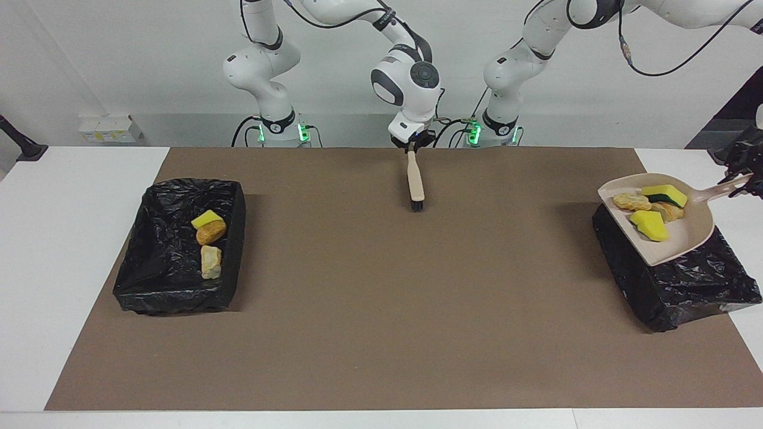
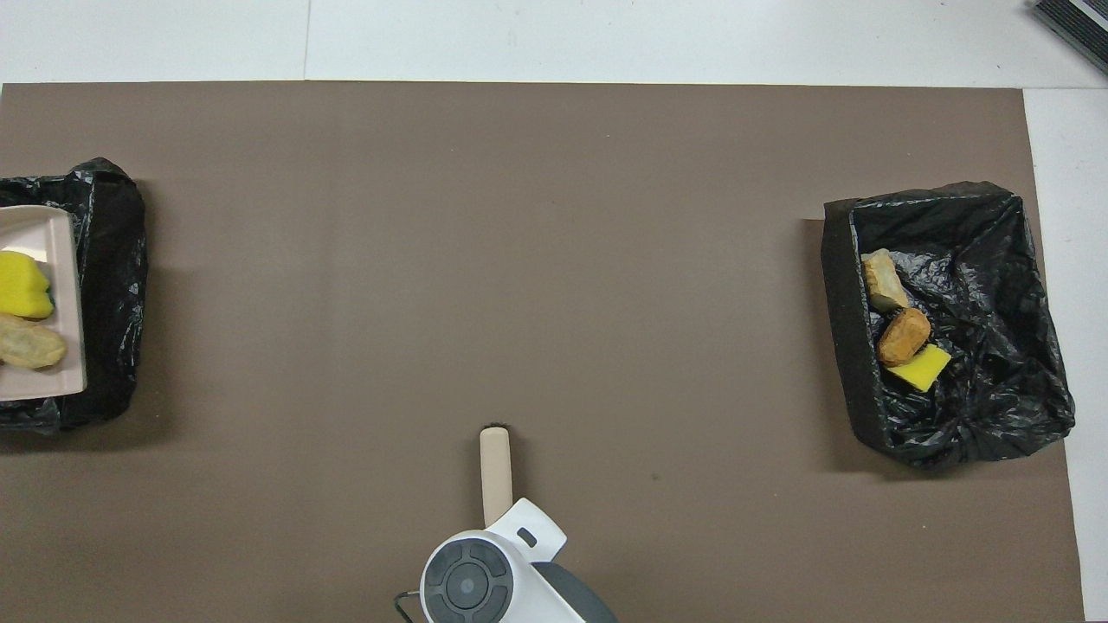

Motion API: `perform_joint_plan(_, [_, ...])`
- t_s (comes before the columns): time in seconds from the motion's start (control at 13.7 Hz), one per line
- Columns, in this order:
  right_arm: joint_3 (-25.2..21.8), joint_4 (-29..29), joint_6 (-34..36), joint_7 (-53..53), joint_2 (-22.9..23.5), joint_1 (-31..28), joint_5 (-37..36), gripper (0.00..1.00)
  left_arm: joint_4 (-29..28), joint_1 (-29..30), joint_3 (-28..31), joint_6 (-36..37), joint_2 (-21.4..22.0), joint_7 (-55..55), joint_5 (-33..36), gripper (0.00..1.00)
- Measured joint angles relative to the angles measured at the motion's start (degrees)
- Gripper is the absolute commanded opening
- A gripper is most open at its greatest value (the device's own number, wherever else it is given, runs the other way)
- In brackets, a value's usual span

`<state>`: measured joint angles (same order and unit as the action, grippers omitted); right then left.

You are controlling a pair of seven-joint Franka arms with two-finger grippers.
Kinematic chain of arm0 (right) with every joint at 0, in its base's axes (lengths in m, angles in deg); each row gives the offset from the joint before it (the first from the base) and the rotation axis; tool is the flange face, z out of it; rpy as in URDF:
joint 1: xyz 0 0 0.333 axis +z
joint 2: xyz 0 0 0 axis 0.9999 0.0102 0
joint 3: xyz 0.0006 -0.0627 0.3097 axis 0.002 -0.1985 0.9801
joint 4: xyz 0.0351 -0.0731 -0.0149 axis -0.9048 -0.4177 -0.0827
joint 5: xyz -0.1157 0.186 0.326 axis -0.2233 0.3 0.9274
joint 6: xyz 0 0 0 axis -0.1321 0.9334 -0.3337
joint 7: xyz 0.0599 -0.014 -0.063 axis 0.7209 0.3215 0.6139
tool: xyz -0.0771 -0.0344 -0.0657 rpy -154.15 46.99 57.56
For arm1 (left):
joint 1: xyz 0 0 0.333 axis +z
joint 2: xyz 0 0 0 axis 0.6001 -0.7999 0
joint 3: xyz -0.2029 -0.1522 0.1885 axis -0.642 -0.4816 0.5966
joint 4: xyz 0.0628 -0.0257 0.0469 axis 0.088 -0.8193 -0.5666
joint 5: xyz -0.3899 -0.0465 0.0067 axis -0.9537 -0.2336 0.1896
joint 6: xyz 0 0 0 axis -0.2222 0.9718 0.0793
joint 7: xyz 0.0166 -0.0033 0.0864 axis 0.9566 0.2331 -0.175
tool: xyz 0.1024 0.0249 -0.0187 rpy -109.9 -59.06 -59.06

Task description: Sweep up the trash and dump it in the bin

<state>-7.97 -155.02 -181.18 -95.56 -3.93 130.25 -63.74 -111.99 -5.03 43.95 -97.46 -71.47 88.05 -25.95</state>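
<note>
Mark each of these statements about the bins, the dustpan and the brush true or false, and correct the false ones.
1. The dustpan is empty. False: it carries yellow sponge bits and beige chunks.
2. The left gripper holds the dustpan's handle over the bin at the left arm's end. True.
3. The right gripper holds a brush. True.
4. The bin at the right arm's end holds nothing. False: three pieces lie in it, among them an orange-brown lump.
</note>
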Motion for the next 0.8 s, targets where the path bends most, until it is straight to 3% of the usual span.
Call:
perform_joint_plan(0.07, [-0.14,0.01,-0.11,0.0,0.0,-0.02,0.0,0.61,0.06,0.38,0.03,-2.31,-0.12,0.72,2.65,0.0])
perform_joint_plan(0.22, [-0.39,0.08,-0.23,0.0,0.02,-0.09,-0.03,0.65,0.06,0.18,-0.19,-7.43,-0.34,0.88,9.15,0.0])
perform_joint_plan(0.29, [-0.52,0.22,-0.39,0.0,0.08,-0.24,-0.05,0.76,0.06,-0.35,-0.43,-8.75,-0.49,0.75,12.37,0.0])
perform_joint_plan(0.36, [-0.57,0.54,-0.92,0.0,0.25,-0.78,-0.2,1.0,0.06,-1.31,-0.59,-9.06,-0.61,0.11,15.85,0.0])
perform_joint_plan(0.8, [-0.77,6.89,-5.32,0.61,1.78,-10.78,-4.74,1.0,0.75,-9.15,-0.86,-9.43,-0.28,-5.96,35.51,0.0])
